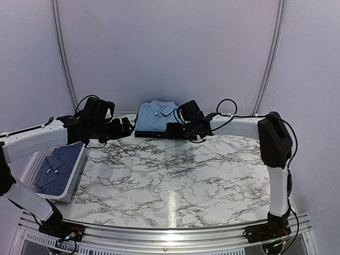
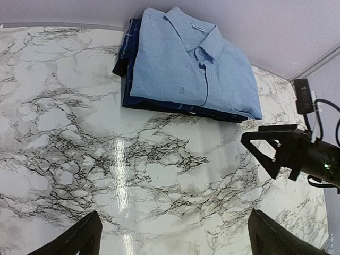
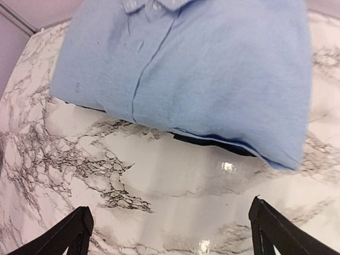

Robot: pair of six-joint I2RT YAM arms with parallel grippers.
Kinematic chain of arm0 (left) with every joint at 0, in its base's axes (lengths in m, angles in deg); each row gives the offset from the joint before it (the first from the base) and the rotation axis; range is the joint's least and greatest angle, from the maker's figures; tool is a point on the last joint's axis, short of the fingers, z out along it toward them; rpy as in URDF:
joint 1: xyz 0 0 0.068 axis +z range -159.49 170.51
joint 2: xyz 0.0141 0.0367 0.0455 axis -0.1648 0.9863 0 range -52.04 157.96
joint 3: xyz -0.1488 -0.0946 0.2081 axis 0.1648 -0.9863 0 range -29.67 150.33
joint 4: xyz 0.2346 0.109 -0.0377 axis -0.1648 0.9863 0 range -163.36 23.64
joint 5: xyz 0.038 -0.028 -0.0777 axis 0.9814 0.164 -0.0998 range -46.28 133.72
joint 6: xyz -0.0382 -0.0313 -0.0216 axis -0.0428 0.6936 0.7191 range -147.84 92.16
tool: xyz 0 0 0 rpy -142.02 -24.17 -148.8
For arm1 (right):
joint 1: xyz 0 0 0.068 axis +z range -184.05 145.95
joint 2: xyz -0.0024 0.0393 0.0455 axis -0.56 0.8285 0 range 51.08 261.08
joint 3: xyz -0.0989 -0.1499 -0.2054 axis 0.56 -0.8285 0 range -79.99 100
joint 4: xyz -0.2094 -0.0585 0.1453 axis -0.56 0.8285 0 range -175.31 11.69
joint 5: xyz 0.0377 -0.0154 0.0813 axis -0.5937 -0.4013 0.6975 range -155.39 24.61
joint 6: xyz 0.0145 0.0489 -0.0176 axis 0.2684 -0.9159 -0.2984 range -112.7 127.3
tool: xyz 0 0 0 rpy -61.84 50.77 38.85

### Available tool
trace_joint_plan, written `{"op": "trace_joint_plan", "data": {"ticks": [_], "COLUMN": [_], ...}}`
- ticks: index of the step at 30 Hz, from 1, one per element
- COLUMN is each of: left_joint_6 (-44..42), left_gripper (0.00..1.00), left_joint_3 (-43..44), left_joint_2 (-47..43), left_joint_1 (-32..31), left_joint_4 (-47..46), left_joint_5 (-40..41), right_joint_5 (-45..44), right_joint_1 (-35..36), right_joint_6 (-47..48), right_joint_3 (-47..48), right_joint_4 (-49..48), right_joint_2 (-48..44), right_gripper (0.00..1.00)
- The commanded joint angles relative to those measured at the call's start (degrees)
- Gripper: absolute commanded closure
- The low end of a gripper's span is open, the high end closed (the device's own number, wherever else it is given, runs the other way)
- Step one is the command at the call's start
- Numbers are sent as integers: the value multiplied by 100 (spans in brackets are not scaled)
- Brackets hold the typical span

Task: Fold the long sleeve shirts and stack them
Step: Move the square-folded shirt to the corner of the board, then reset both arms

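A folded light blue long sleeve shirt [image 1: 155, 116] lies on a folded dark navy plaid shirt [image 2: 130, 50] at the back middle of the table. In the left wrist view the light blue shirt [image 2: 191, 64] covers most of the plaid one. A blue-and-white check shirt [image 1: 59, 163] rests in the basket at the left. My left gripper [image 1: 126, 128] hovers open just left of the stack, its view [image 2: 175, 239] showing only marble between the fingers. My right gripper [image 1: 171, 130] is open at the stack's near right edge, short of the light blue shirt [image 3: 202, 69] and the dark hem [image 3: 212, 143], holding nothing [image 3: 170, 234].
A white slatted basket [image 1: 31, 166] stands at the table's left edge. The marble tabletop [image 1: 175, 180] stretches toward the near edge. Purple walls close the back and sides. The right gripper [image 2: 273, 151] with its cables shows in the left wrist view.
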State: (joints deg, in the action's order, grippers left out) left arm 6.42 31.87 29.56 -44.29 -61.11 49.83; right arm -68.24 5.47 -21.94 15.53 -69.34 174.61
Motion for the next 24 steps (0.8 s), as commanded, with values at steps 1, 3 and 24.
{"op": "trace_joint_plan", "data": {"ticks": [1,3,24], "left_joint_6": [-326,-401,-830], "left_gripper": [1,1,1], "left_joint_3": [253,291,333], "left_joint_2": [-222,-254,-709], "left_joint_1": [52,53,71], "left_joint_4": [163,164,146], "left_joint_5": [90,116,495], "right_joint_5": [-561,-748,-2141], "right_joint_1": [124,143,162], "right_joint_6": [310,386,875], "right_joint_3": [-547,-864,-3580], "right_joint_4": [-260,-334,-1070], "right_joint_2": [-1094,-1538,-5629], "right_gripper": [1,1,2]}}
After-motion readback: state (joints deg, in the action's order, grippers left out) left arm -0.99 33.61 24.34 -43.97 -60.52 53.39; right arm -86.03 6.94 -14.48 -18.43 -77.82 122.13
